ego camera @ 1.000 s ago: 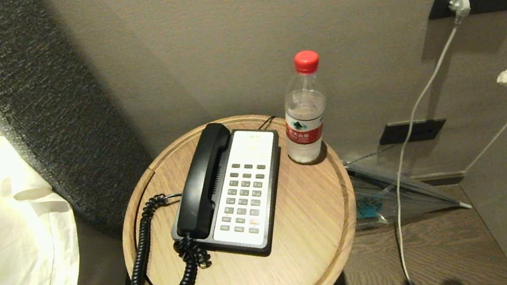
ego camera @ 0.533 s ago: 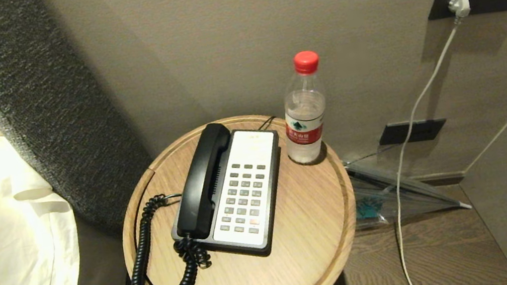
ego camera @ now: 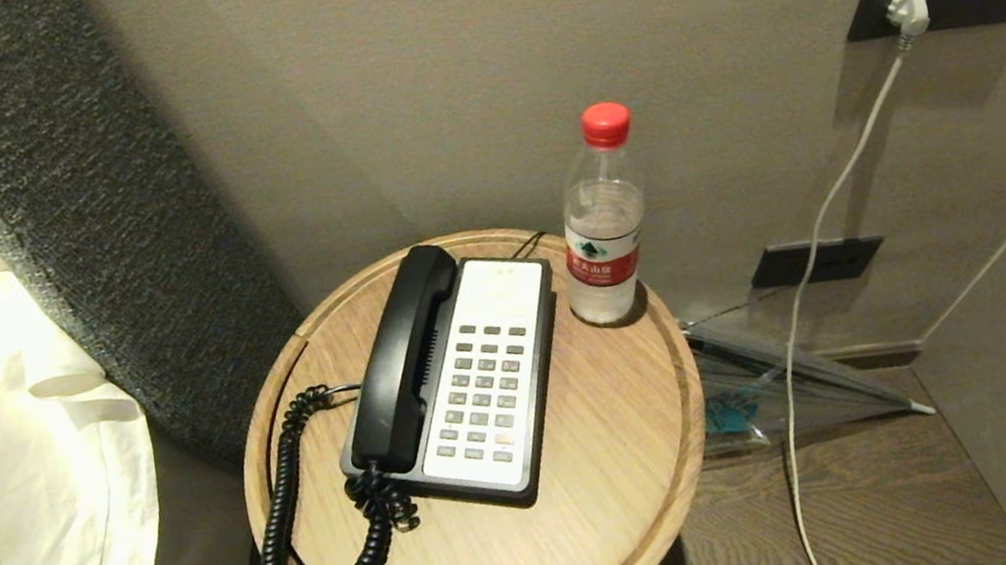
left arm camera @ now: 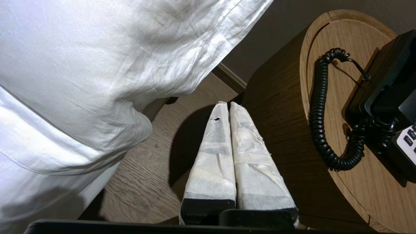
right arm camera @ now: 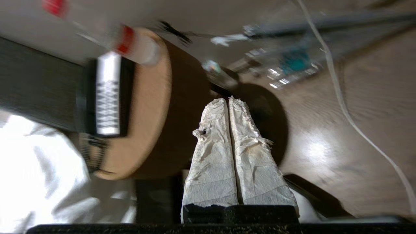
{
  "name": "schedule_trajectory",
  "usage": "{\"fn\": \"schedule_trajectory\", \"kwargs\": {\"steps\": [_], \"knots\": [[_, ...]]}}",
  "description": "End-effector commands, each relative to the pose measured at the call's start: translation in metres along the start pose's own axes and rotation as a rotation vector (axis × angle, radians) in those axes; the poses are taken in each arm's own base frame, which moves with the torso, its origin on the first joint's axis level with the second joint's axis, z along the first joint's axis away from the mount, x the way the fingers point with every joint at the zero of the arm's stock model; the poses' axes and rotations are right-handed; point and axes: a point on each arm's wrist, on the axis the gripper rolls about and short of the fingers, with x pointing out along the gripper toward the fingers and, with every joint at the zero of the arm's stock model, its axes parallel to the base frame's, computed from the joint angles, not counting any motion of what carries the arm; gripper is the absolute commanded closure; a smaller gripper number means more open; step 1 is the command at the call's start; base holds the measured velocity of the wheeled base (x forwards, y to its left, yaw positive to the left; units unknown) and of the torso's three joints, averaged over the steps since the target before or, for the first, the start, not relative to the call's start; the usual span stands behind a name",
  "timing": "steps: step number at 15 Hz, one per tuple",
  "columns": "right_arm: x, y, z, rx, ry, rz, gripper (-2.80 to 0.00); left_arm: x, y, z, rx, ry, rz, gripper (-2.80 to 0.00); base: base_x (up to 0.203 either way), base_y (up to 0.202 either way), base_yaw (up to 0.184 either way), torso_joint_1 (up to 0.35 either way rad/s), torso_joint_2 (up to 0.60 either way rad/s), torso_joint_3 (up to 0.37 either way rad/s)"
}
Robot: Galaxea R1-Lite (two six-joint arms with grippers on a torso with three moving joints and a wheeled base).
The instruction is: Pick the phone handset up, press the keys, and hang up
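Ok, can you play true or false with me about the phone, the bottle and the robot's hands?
1. The phone handset lies on its base. True.
2. The water bottle has a blue cap. False: the cap is red.
3. The left hand is shut and holds nothing. True.
4. The right hand grips the bottle. False: it is shut on nothing, away from the table.
5. The curly cord hangs off the table edge. True.

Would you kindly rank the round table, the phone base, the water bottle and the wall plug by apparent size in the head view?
1. Round table
2. Phone base
3. Water bottle, clearly smaller than the base
4. Wall plug, though it sits farther away
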Motion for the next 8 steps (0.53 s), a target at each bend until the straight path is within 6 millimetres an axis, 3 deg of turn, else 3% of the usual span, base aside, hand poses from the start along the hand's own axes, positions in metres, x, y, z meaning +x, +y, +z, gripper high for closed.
{"fn": "schedule_trajectory", "kwargs": {"steps": [1, 6, 8], "knots": [[0.006, -0.013, -0.016, 0.015, 0.002, -0.038, 0.00, 0.000, 0.002, -0.003, -0.002, 0.000, 0.000, 0.00, 0.000, 0.000, 0.000, 0.000, 0.00, 0.000], [0.033, -0.022, -0.027, 0.286, -0.152, -0.030, 0.00, -0.002, 0.001, 0.000, 0.036, -0.016, -0.004, 0.00, 0.000, 0.000, 0.000, 0.000, 0.00, 0.000], [0.032, -0.018, -0.023, 0.331, -0.234, -0.041, 0.00, -0.002, 0.000, 0.001, 0.041, -0.023, -0.005, 0.00, 0.000, 0.000, 0.000, 0.000, 0.00, 0.000]]}}
